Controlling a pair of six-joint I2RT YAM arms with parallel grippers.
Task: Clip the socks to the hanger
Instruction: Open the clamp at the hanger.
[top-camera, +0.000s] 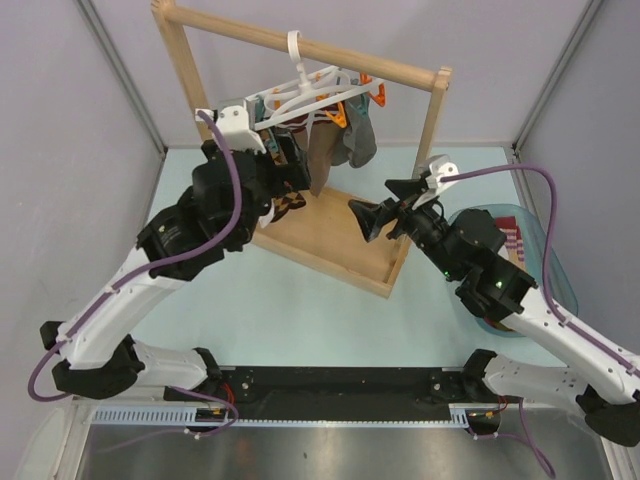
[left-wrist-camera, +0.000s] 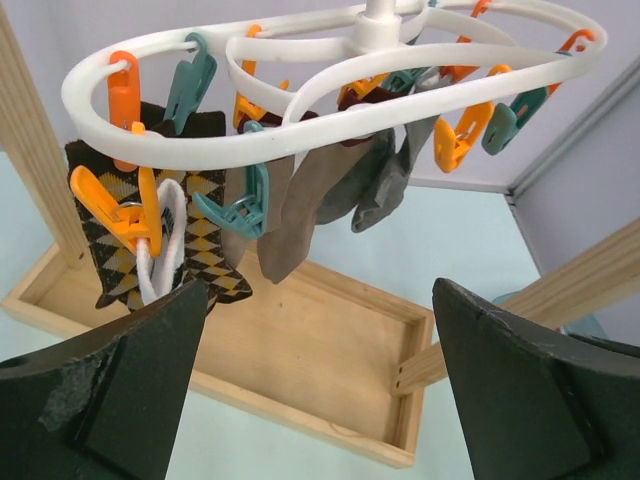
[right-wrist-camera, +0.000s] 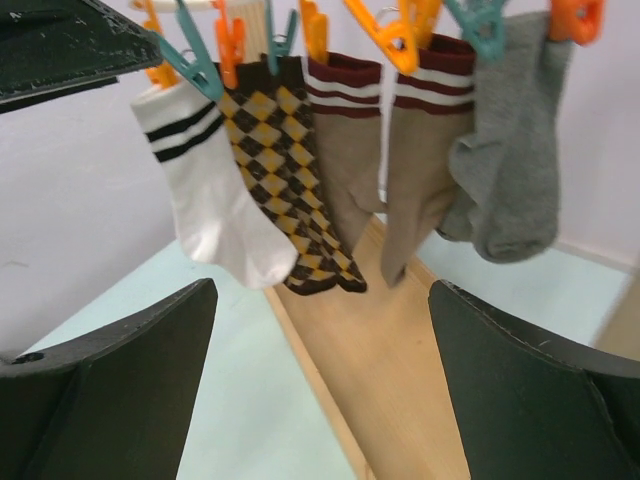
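The white hanger hangs by its hook from the wooden rack's top bar, with orange and teal clips. Several socks are clipped to it: a white sock with dark stripes, a brown argyle sock, two tan socks with maroon stripes and two grey socks. My left gripper is open and empty just below the hanger's left end; the argyle sock hangs just above its left finger. My right gripper is open and empty, right of the socks, over the rack's tray.
The wooden rack stands on a shallow wooden tray base in the middle of the table. A clear bin at the right holds a red-white striped sock. Grey walls close in the left, back and right.
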